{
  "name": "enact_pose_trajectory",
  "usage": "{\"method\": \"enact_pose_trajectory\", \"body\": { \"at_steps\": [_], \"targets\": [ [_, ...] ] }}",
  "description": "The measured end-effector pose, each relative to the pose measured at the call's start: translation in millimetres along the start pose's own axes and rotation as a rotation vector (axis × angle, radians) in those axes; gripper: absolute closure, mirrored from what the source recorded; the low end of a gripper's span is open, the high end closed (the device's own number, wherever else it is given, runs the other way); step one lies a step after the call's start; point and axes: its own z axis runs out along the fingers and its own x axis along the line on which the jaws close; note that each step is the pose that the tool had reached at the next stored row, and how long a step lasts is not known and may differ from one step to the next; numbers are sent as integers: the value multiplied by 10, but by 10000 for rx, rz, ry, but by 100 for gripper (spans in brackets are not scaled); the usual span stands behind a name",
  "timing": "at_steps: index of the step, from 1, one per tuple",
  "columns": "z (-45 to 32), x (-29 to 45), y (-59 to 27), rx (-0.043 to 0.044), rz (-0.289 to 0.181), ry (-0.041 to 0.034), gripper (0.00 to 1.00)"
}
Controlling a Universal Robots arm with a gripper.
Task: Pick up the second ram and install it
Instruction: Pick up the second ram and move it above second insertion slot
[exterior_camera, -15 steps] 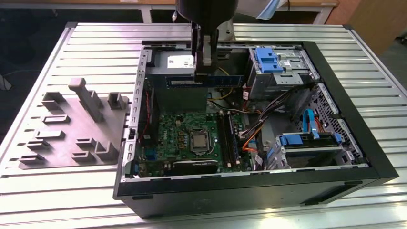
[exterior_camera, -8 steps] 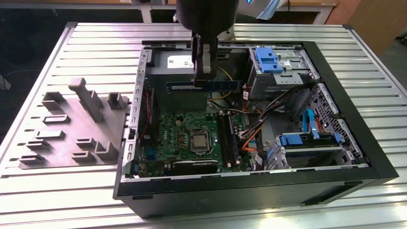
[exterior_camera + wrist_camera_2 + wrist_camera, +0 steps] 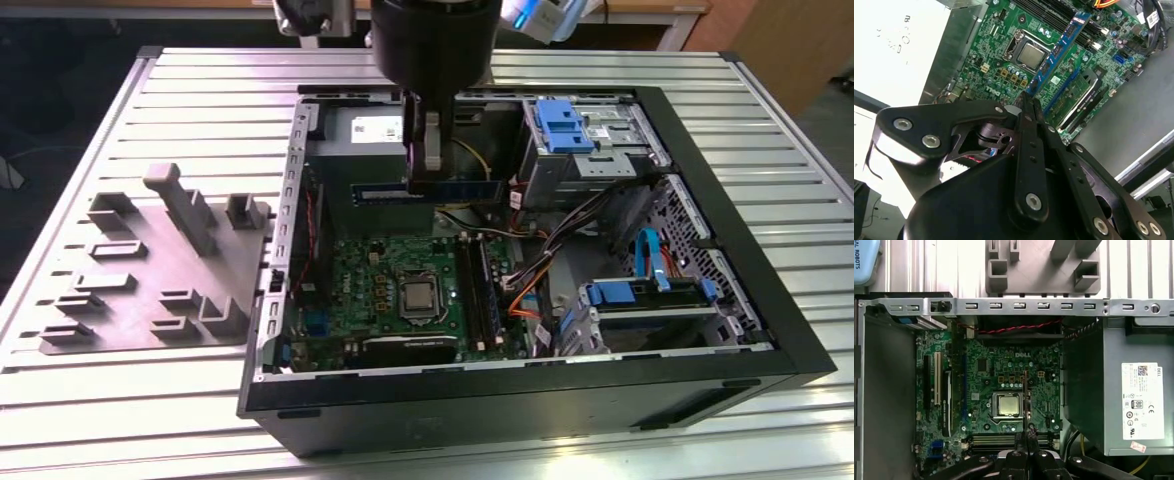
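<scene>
The second ram [image 3: 461, 188] is a long blue-green stick hanging level above the open computer case, over the edge of the power supply and the motherboard [image 3: 387, 290]. My gripper [image 3: 424, 172] comes down from above and is shut on it near its middle. In the second wrist view the ram [image 3: 1061, 45] runs out from my gripper [image 3: 1026, 100] over the board, passing beside the CPU [image 3: 1031, 52]. The first wrist view shows the ram [image 3: 1026, 400] edge-on as a thin line ahead of my gripper [image 3: 1026, 437]. The black memory slots [image 3: 478, 290] lie beside the CPU [image 3: 420, 296].
The grey power supply [image 3: 360, 140] fills the case's far corner. Blue drive brackets [image 3: 561, 125] and loose cables [image 3: 534, 270] crowd the exterior view's right of the case. A grey fixture plate [image 3: 147, 270] lies on the slatted table at the exterior view's left.
</scene>
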Motion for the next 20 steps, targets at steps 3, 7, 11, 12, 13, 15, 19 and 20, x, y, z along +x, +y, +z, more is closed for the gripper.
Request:
{"method": "enact_pose_trajectory", "body": {
  "at_steps": [3, 7, 11, 12, 13, 15, 19, 20],
  "targets": [
    [56, 2, -2, 0, 0, -2, 88],
    [127, 4, -4, -3, 7, 0, 88],
    [197, 6, -6, -5, 48, 2, 88],
    [216, 7, -7, -3, 67, 0, 88],
    [234, 8, -7, -4, 86, 1, 88],
    [270, 10, -8, -2, 118, -1, 88],
    [343, 15, -10, -2, 151, -1, 88],
    [360, 17, -11, -2, 154, -1, 88]
  ]
}}
